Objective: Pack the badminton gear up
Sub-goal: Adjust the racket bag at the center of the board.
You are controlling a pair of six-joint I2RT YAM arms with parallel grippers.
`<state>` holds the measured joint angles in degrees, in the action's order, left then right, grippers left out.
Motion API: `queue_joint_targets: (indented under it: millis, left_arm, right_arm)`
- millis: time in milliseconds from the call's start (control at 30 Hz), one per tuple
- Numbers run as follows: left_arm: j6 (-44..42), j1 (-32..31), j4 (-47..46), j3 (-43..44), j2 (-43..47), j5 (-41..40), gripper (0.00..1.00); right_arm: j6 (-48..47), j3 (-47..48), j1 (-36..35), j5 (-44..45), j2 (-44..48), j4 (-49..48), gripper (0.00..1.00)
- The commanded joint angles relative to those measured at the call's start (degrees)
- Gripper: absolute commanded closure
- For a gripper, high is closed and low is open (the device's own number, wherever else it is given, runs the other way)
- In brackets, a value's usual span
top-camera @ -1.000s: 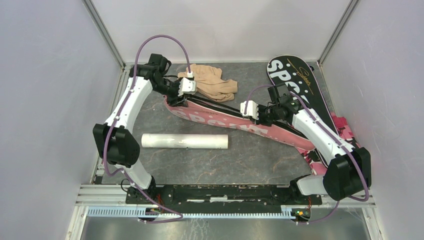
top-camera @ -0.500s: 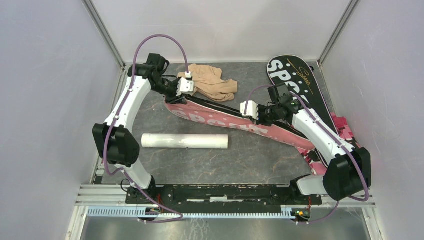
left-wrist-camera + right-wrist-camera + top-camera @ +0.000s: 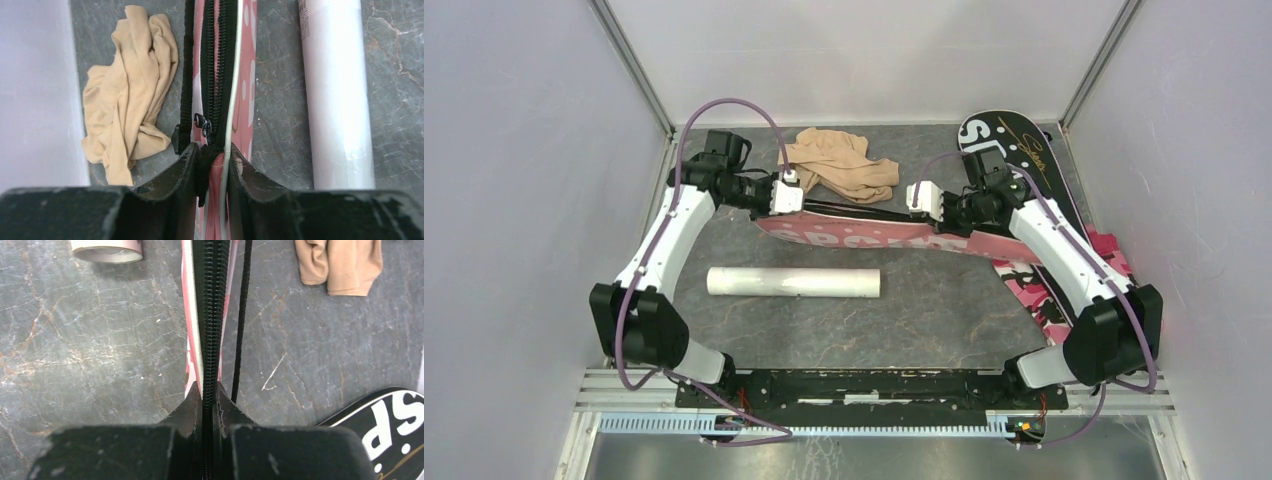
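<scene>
While the left gripper (image 3: 786, 197) is clamping the left end of the one pink cover (image 3: 874, 237) by its zipper edge, the single white tube (image 3: 794, 282) is lying just nearer the bases, apart from it — one tan cloth (image 3: 844, 165) is sitting beyond. The right gripper (image 3: 921, 197) is pinching the same edge farther right, jaws closed on it. One black cover (image 3: 1024, 150) is lying along the right wall; open table (image 3: 924, 320) is stretching in front of the tube.

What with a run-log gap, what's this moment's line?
left gripper: shut on pink cover; right gripper: shut on pink cover; tube: on table
</scene>
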<state>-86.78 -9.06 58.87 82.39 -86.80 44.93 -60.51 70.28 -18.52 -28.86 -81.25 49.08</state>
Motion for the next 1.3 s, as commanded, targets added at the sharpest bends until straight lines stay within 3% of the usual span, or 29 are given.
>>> queue_joint_targets:
  millis: [0, 433, 667, 867, 1100, 1267]
  left_arm:
    - [1.3, 2.07, -14.94, -7.7, 8.05, -3.33, 0.98]
    - [8.1, 0.69, -25.67, -15.06, 14.69, 0.19, 0.98]
    - [3.71, 0.53, -30.61, -20.69, 17.04, 1.93, 0.98]
    - [-0.41, 0.53, -32.77, -24.87, 19.4, 4.26, 0.98]
    - [-2.15, 0.45, -33.01, -28.27, 22.02, 5.34, 0.98]
    - [-5.09, 0.28, -32.99, -30.26, 23.31, 5.69, 0.98]
  right_arm:
    - [0.76, 4.88, 2.47, 5.45, -1.23, 5.32, 1.0]
    - [0.27, 9.42, 4.04, 11.22, -6.64, 4.89, 1.0]
    - [-0.92, 6.96, 4.25, 8.75, -6.39, 3.64, 0.92]
    - [1.19, 5.11, 4.17, 4.33, -7.99, 2.05, 0.7]
    - [8.69, 12.37, 2.43, -14.25, -12.06, 2.9, 0.33]
    - [20.22, 14.91, -2.51, -22.53, -14.01, -5.22, 0.22]
